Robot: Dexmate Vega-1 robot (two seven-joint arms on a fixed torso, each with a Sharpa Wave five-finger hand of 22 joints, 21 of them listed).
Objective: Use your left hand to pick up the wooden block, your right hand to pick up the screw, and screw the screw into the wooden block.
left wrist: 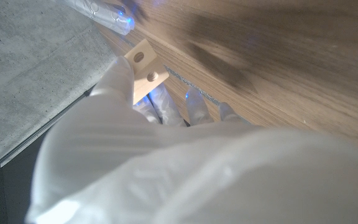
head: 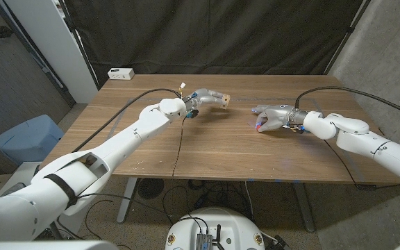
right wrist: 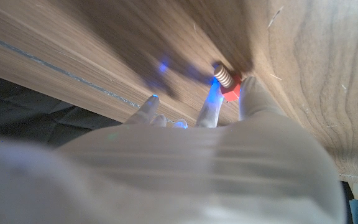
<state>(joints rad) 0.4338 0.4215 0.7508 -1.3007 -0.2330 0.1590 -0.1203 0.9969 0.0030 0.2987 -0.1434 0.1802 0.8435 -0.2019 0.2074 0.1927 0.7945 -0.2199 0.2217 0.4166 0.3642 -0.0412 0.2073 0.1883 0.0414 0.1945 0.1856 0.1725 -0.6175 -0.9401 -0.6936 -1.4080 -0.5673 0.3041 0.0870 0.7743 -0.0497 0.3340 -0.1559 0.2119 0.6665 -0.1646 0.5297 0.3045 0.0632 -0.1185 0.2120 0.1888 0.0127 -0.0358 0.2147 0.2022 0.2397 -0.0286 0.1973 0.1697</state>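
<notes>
The wooden block is held clear of the desk in the left hand, fingers clamped on one end so that the holed faces are left free, presumably to receive the screw. The screw, with its red head, is pinched at the fingertips of the right hand, low over the desk and well apart from the block. Whether the screw's tip touches the desk cannot be told, and only an edge of the block is covered by the thumb in the left wrist view
</notes>
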